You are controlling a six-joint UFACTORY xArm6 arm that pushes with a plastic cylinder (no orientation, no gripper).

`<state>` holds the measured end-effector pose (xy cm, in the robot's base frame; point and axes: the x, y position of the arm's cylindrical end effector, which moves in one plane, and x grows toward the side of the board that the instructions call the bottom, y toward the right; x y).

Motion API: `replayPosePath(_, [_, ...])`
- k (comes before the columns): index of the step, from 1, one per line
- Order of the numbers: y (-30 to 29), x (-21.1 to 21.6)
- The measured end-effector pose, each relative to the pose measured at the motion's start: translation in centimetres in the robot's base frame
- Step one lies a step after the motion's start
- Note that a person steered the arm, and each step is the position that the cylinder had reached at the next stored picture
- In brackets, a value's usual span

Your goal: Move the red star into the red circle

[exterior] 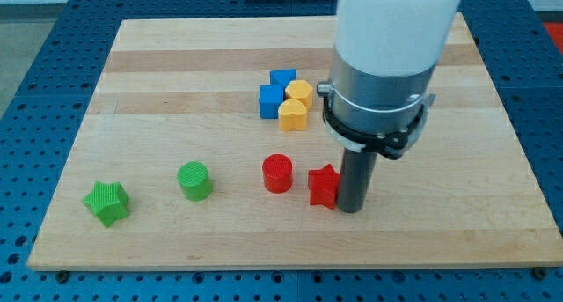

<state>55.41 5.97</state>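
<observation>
The red star (323, 187) lies on the wooden board (158, 99) low in the middle. The red circle (277, 173) stands just to the star's left, with a small gap between them. My tip (351, 208) is the lower end of the dark rod, and it rests right against the star's right side. The arm's white and grey body hangs above the rod and hides part of the board behind it.
A blue cube (272, 100), a second blue block (282, 77), a yellow block (300, 92) and a yellow heart (293, 114) cluster above the red circle. A green circle (194, 180) and a green star (107, 202) lie at the view's lower left.
</observation>
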Motion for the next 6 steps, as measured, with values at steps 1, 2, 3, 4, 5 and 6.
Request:
replayPosePath(1, [-0.9,-1.0])
replayPosePath(2, [-1.1,-2.3])
replayPosePath(3, [-1.2,-3.7])
replayPosePath(4, [-2.3,-4.4])
replayPosePath(5, [-4.0,-4.5])
replayPosePath(6, [-5.5,-4.5])
